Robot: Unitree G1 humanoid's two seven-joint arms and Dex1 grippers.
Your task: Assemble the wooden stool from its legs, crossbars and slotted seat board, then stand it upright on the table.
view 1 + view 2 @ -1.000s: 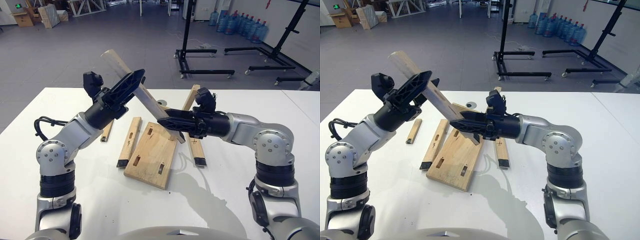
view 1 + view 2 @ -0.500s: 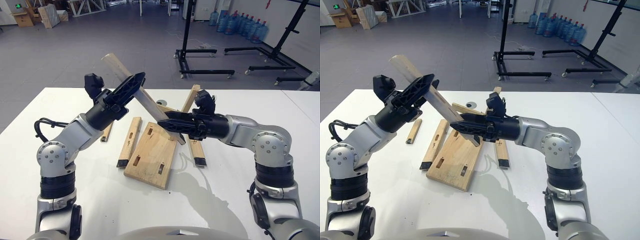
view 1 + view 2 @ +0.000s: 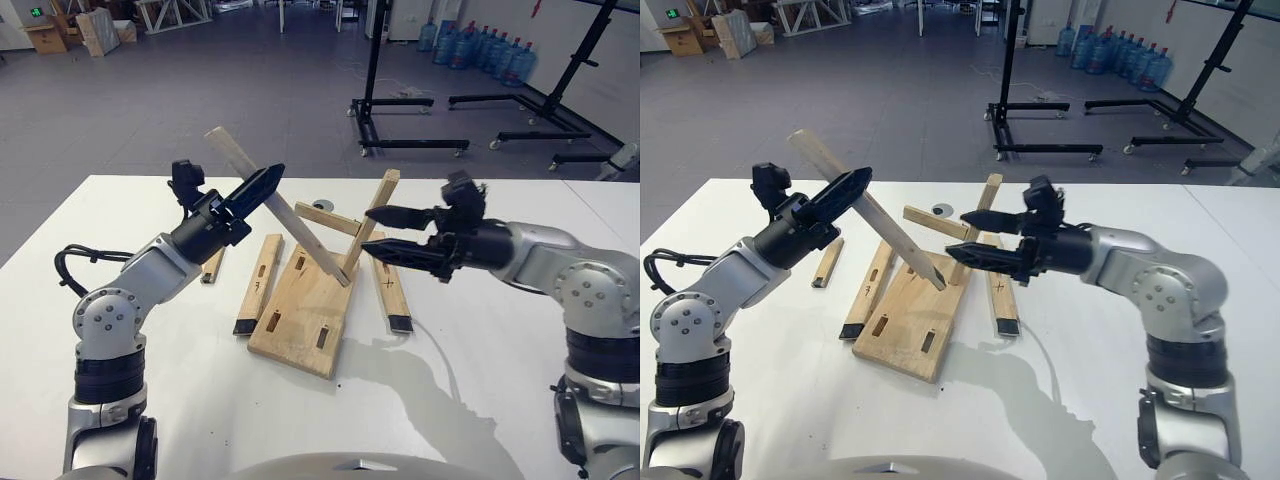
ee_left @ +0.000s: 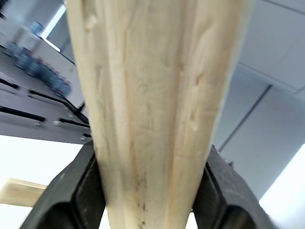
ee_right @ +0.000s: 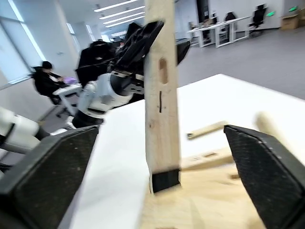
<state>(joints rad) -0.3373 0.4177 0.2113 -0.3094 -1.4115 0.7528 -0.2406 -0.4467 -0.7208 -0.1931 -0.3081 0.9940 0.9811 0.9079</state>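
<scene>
My left gripper [image 3: 258, 190] is shut on a wooden leg [image 3: 300, 228], seen close up in the left wrist view [image 4: 152, 119]. The leg tilts up to the left, and its dark lower tip hovers above the slotted seat board [image 3: 290, 325], which lies flat on the white table [image 3: 470, 380]. A second leg [image 3: 377, 205] leans upright at the board's far edge with a crossbar [image 3: 322, 217] joined to it. My right gripper [image 3: 366, 231] is open beside that leg, holding nothing. In the right wrist view its fingers [image 5: 47, 176] flank the held leg [image 5: 162, 95].
Two more legs lie flat on the table, one [image 3: 258, 285] left of the board and one [image 3: 394, 298] right of it. A short crossbar [image 3: 213, 265] lies farther left. There is free room at the table's front and right.
My right gripper has opened, let go of the tilted leg's lower end and drawn back to the right. The left gripper still holds the leg, whose tip now hangs farther left above the board.
</scene>
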